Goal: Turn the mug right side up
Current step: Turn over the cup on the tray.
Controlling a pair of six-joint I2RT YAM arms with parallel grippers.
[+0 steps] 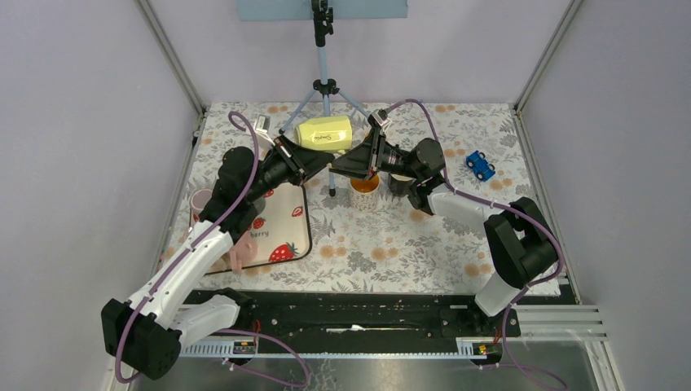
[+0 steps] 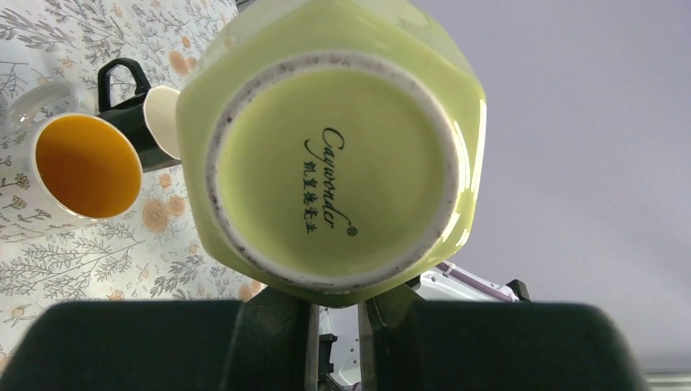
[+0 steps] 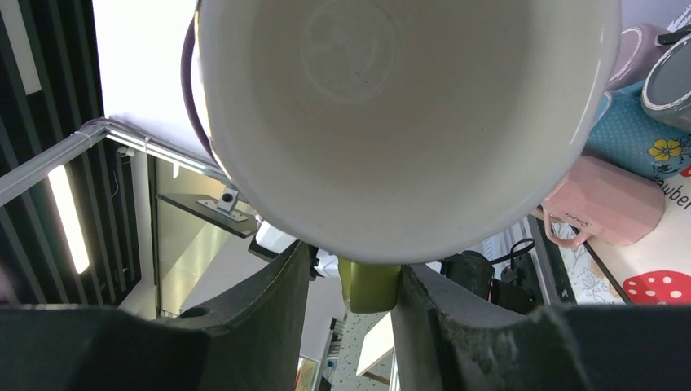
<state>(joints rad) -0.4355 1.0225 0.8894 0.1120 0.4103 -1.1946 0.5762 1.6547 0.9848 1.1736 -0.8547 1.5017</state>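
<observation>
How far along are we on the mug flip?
Lifted: the yellow-green mug is off the table, on its side. In hand: the right gripper pinches a green part below its rim; the left gripper sits at its base, grip unclear. Left: tip it mouth-up and set it down.

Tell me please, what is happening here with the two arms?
Both arms meet over the middle of the table at a yellow-green mug, which is off the table and lies on its side. The right tool is shut on a green part of the mug just below its open mouth, probably the handle. The left tool sits right under the mug's base; whether it grips is unclear. The mug is not yet upright.
</observation>
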